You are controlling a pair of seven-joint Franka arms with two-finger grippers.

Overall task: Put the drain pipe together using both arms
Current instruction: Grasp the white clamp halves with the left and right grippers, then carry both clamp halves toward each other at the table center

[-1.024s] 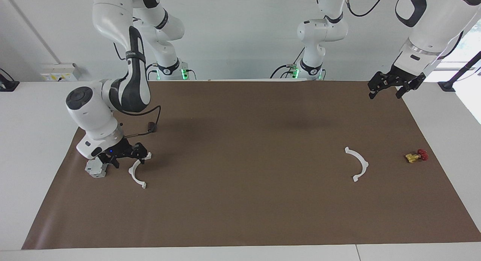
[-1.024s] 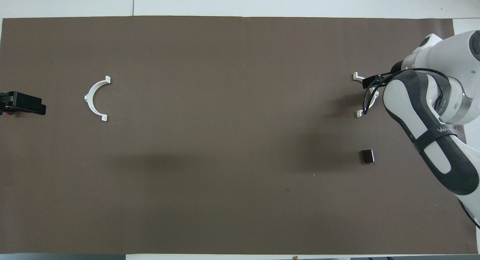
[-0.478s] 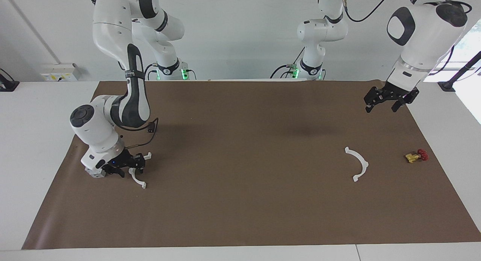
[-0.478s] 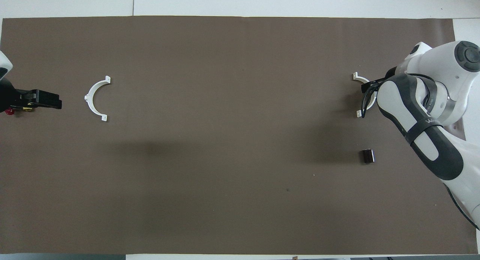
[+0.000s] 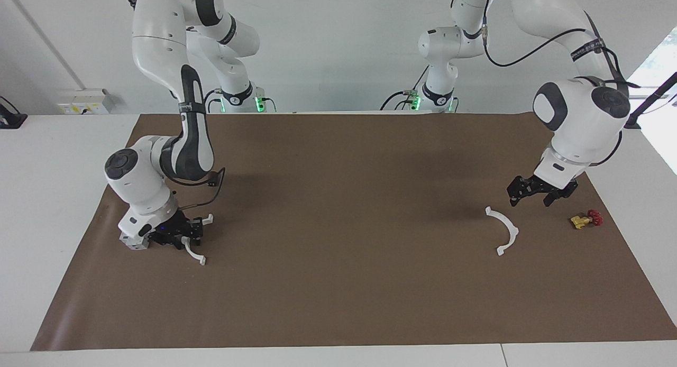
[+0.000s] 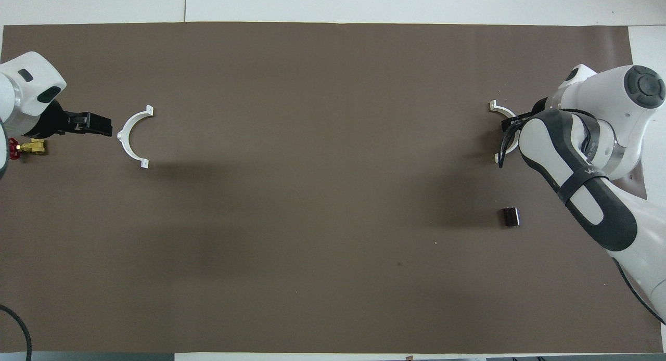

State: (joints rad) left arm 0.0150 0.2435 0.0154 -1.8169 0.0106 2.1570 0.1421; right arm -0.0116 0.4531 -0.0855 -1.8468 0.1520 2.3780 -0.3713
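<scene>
1. One white half-ring (image 5: 194, 250) at the right arm's end of the table (image 5: 338, 282) is partly hidden by the right hand (image 5: 182, 239); grip cannot be told.
2. Arm lettering is unreadable.
3. The other half-ring (image 5: 506, 229) lies flat, tabbed, apart; the left hand (image 5: 531, 196) hovers beside it, spread, empty.

Right arm (image 5: 185, 129): upper link drops steeply from the shoulder, wrist bent low at its own end of the table. Right gripper (image 5: 180, 235) sits down at the surface, pointing almost straight down; whether its fingertips meet cannot be made out.

Left arm (image 5: 579, 118): arches over from its base, wrist turned downward. Left gripper (image 5: 534, 193) hangs low above the surface, jaws spread apart, nothing between them.
</scene>
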